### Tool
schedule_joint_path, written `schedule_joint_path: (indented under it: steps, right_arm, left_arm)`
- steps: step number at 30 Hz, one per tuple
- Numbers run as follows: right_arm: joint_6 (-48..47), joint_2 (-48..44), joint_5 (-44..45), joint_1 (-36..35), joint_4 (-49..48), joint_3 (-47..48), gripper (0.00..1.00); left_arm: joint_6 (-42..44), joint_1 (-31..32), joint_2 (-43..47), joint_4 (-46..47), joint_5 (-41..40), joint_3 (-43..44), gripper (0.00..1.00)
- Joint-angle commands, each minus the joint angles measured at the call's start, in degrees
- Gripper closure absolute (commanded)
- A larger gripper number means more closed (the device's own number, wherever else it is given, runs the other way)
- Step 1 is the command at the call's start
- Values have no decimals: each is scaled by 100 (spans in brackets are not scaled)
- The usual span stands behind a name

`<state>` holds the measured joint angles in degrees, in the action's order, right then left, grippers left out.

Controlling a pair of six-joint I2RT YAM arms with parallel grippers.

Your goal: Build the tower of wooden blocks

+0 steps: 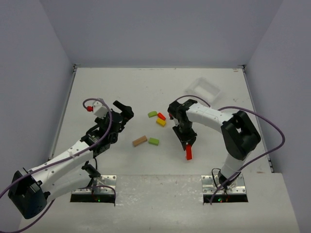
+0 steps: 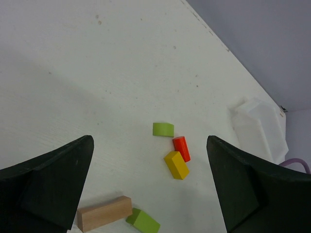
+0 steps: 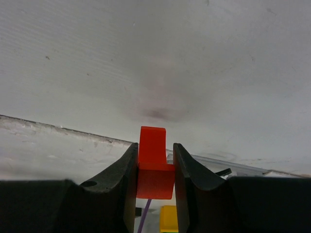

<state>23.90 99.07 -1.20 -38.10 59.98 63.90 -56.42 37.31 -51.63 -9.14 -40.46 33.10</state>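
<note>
Loose wooden blocks lie flat mid-table, none resting on another: a green arch [image 1: 152,114] [image 2: 163,129], a red cylinder [image 1: 161,116] [image 2: 181,148], a yellow block [image 1: 161,122] [image 2: 176,164], a tan block [image 1: 139,141] [image 2: 104,213] and a green block [image 1: 153,141] [image 2: 143,221]. My left gripper [image 1: 124,114] [image 2: 149,141] is open and empty, hovering left of this group. To the group's right, my right gripper [image 1: 187,144] [image 3: 154,150] is shut on a red notched block [image 1: 188,153] [image 3: 154,165], holding it above the table. The yellow block [image 3: 168,218] lies behind and to the left of its jaws.
A white plastic tray [image 1: 203,89] [image 2: 257,126] sits at the back right of the table. Grey walls enclose the table on three sides. Purple cables loop off both arms.
</note>
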Motion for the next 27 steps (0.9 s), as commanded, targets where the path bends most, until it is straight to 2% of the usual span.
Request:
schedule_joint_path:
  steps: [1, 9, 16, 24, 27]
  right_arm:
    - [-333, 712, -191, 204, 427, 617, 100]
    - [-744, 1725, -180, 505, 454, 1454, 99]
    - [-798, 2292, -106, 637, 454, 2048, 74]
    - [-781, 2372, 75, 673, 445, 2465, 41]
    - [-781, 2305, 100, 679, 383, 2577, 37]
  left_arm:
    - [394, -207, -212, 478, 170, 6, 0]
    - [473, -322, -269, 440, 292, 31, 0]
    - [465, -330, -208, 421, 97, -39, 0]
    - [578, -347, -259, 424, 109, 2, 0]
    - [603, -339, -268, 334, 36, 34, 0]
